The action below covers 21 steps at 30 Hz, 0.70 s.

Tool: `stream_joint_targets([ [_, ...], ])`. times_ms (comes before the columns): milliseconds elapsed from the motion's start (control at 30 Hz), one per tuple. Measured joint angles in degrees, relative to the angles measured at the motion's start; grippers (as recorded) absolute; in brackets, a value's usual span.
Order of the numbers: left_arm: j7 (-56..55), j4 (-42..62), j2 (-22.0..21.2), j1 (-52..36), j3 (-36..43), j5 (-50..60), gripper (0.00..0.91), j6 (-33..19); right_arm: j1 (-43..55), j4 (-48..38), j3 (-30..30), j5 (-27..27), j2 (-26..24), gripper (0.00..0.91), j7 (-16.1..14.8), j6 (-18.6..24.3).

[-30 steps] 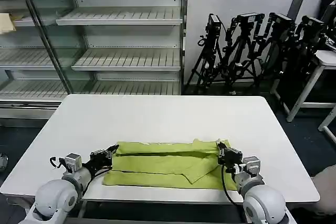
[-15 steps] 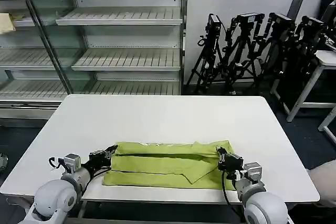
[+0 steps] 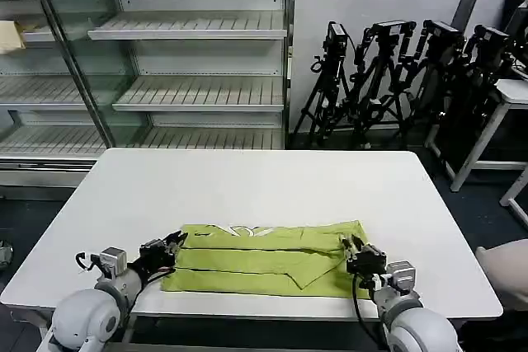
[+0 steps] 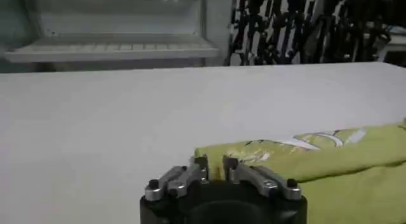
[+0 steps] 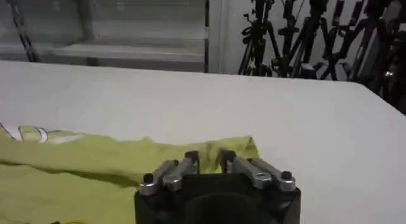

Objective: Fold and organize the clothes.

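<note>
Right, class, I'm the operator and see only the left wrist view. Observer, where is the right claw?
Observer: The right claw sits at the right end of the T-shirt.
Operator: How does the whole shirt lie?
Observer: As a long folded band along the near edge of the table, reaching from the left claw to the right one.
Operator: Anything on the shelves?
Observer: A pale yellow folded item lies on an upper left shelf.

T-shirt [image 3: 264,257] far edge (neckline) nearer

The lime yellow-green folded T-shirt [image 4: 330,162] runs off the left wrist view's edge. Each pincer's fingertips sink into fabric, their grip hidden. The white table [image 3: 247,183] hides its legs.
</note>
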Motion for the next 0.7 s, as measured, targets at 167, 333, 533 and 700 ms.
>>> stream_joint_targets([
  [167,-2.8,-2.6,-0.8,1.5,-0.2,-2.5,0.907,0.0,-1.1,0.4,1.8,-0.3,0.1,0.907,-0.7,0.7],
  [333,-7.6,-4.2,-2.1,3.0,0.7,-4.4,0.907,0.0,-2.0,0.3,2.4,-0.9,0.5,0.907,-1.0,1.3],
  [533,-13.7,-4.7,-3.9,3.6,2.8,-5.8,0.907,0.0,-2.4,0.0,2.9,-1.4,0.6,0.907,-1.2,2.1],
  [700,-18.1,-4.8,-5.4,3.4,4.7,-6.6,0.907,-0.1,-3.1,0.0,3.2,-1.6,0.8,0.907,-1.2,2.6],
])
